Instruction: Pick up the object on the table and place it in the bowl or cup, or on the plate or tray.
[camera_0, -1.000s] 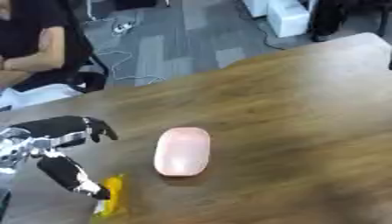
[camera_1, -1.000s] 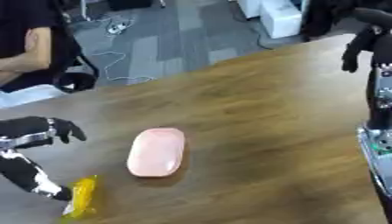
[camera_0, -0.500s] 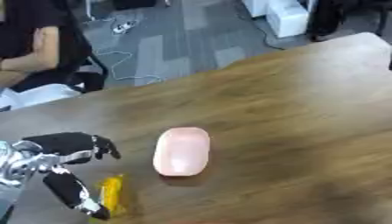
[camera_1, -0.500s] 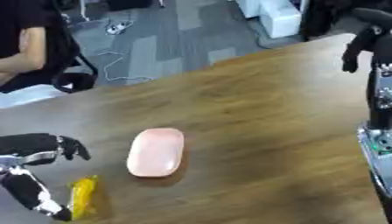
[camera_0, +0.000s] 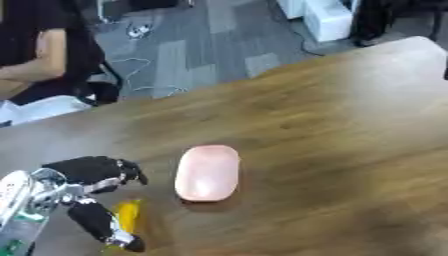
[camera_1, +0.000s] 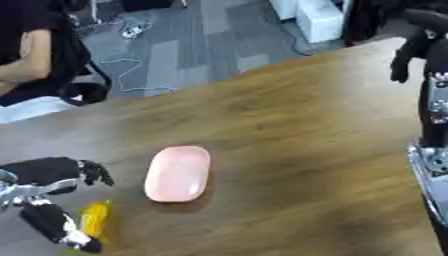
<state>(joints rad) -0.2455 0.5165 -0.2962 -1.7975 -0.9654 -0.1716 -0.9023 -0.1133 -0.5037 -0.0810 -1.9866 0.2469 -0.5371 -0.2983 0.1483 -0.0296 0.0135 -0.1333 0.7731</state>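
A small yellow object (camera_0: 128, 215) lies on the wooden table (camera_0: 332, 125) near its lower left corner. My left hand (camera_0: 83, 172) hovers over it, open: the black fingers arch above the object and the thumb (camera_0: 98, 224) reaches down along its left side. I cannot tell whether the thumb touches it. A pink oval plate (camera_0: 207, 172) lies flat just right of the hand, with nothing on it. My right hand (camera_1: 409, 47) hangs at the upper right over the table's far corner, fingers relaxed and pointing down, holding nothing.
The right forearm (camera_1: 433, 115) runs down the right edge of the right eye view. The table's far edge slants from lower left to upper right, with grey floor, cables and white boxes (camera_0: 328, 17) beyond it. Bare wood spreads right of the plate.
My left hand has dropped lower and nearer to the table's front edge, and its thumb now lies beside the yellow object. Plate, yellow object and right hand have stayed put.
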